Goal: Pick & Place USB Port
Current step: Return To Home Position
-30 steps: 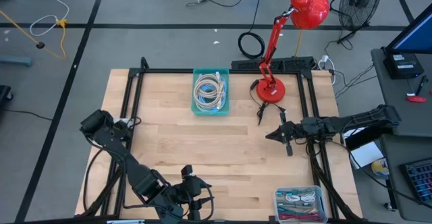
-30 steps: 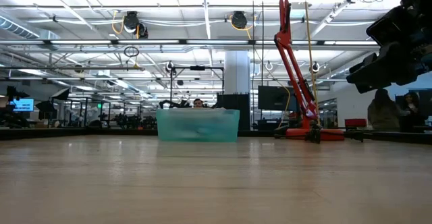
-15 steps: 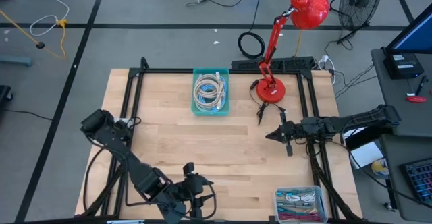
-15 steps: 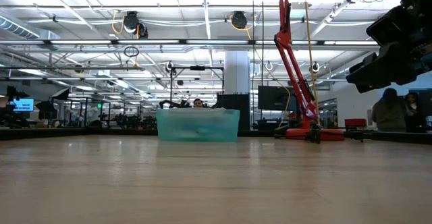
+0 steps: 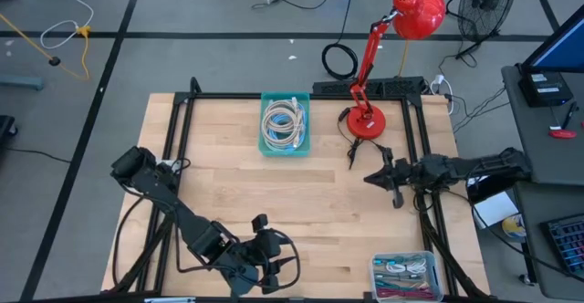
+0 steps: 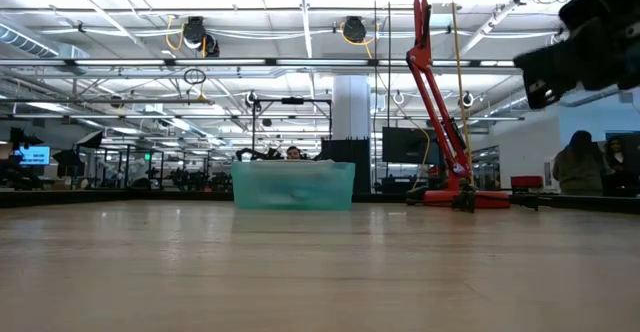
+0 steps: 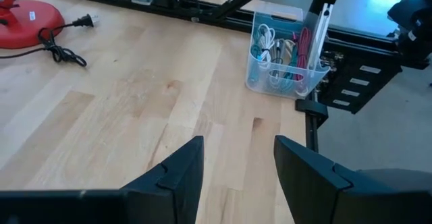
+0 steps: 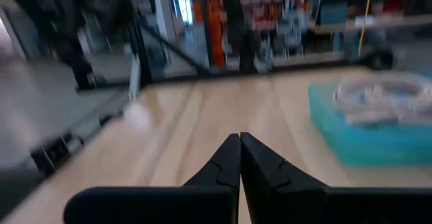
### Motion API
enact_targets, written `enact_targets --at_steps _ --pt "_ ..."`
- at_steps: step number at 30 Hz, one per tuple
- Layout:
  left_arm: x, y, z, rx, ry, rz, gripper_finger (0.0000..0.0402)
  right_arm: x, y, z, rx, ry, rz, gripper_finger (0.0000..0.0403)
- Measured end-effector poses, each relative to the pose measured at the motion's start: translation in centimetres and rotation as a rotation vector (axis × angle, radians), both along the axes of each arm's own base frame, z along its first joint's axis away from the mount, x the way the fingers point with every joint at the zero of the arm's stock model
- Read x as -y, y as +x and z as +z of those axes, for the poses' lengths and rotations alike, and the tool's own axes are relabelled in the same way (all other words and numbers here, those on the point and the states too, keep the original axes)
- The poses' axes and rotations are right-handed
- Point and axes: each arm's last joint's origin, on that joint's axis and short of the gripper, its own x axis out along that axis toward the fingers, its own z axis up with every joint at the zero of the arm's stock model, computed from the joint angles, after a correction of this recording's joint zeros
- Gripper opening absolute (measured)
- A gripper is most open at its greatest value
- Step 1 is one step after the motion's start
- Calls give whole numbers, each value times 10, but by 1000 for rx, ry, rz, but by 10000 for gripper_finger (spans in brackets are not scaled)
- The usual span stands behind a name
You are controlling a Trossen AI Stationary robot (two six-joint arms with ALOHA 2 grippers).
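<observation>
A teal bin [image 5: 285, 123] with coiled white cables stands at the table's far middle; it also shows in the low view [image 6: 293, 185] and the right wrist view [image 8: 378, 126]. A clear bin [image 5: 406, 276] with mixed cables stands at the near right corner and shows in the left wrist view [image 7: 283, 52]. My left gripper [image 5: 278, 253] is open and empty well above the table by the near edge, its fingers [image 7: 182, 177] pointing toward the clear bin. My right gripper [image 5: 370, 177] is shut and empty [image 8: 239, 160], held above the table's right side and pointing toward the table's left side.
A red desk lamp [image 5: 370, 111] stands on its round base at the far right, its black cord and plug [image 7: 61, 45] lying on the wood. A black frame [image 5: 182, 111] runs around the table. Bare wood lies between the bins.
My right gripper has risen, staying shut. My left gripper has shifted a little toward the table's right edge along the near edge, staying open.
</observation>
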Motion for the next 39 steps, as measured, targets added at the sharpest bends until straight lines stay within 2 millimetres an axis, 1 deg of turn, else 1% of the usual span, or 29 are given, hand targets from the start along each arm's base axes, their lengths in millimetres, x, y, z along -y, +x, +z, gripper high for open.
enact_targets --at_steps 3,9,23,26,28,31,33,34,36,39 --pt "0 0 0 -1 11 -7 184 1 -6 8 100 16 0 0" --pt "-1 1 0 2 15 -7 184 1 -7 20 219 36 -3 0" --pt "-4 3 0 -1 23 0 184 1 -7 19 214 35 -1 0" --pt "-6 3 -1 -13 86 -23 184 1 -7 19 214 35 -1 0" --pt "-9 4 -3 -41 138 -35 184 1 -7 19 214 35 -1 0" --pt "-20 5 -8 -100 159 2 182 1 -7 19 214 35 -1 0" --pt "-27 4 -12 -164 201 17 168 1 -7 19 214 35 -1 0" --pt "-30 2 -15 -194 232 27 155 1 -7 19 214 35 0 0" --pt "-34 -2 -18 -239 292 43 119 1 -7 19 214 35 0 0" --pt "-38 -6 -25 -272 356 59 53 1 -7 19 214 35 0 0"
